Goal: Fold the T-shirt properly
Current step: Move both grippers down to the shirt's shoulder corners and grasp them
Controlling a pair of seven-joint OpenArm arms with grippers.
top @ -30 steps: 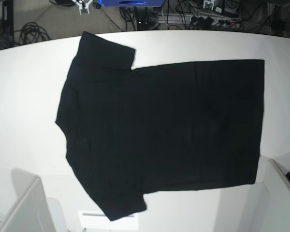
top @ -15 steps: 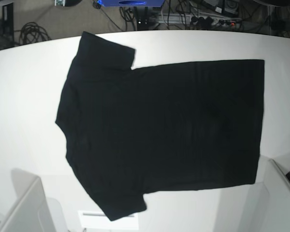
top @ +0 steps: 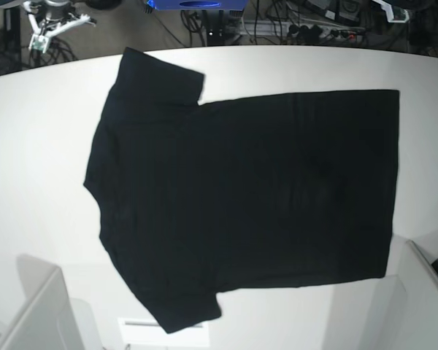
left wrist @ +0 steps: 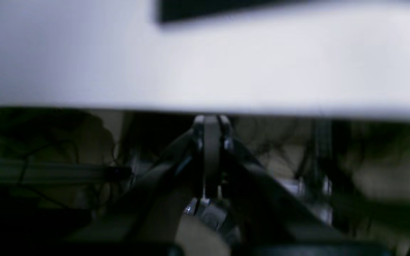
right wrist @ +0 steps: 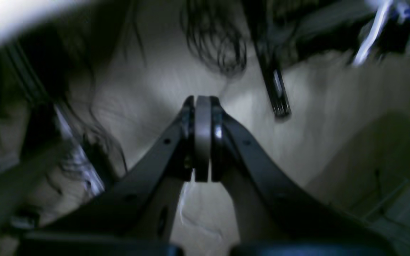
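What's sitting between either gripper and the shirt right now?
Nothing visible. The T-shirt lies flat and uncovered on the white table. The left gripper and right gripper are shut, off beyond the table edge.

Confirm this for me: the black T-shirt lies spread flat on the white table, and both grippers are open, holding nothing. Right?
Not quite. The T-shirt does lie flat on the table, but both wrist views show the left gripper and right gripper shut, holding nothing.

Base view bright and sharp with edge distortion; both wrist views dim, motion-blurred.
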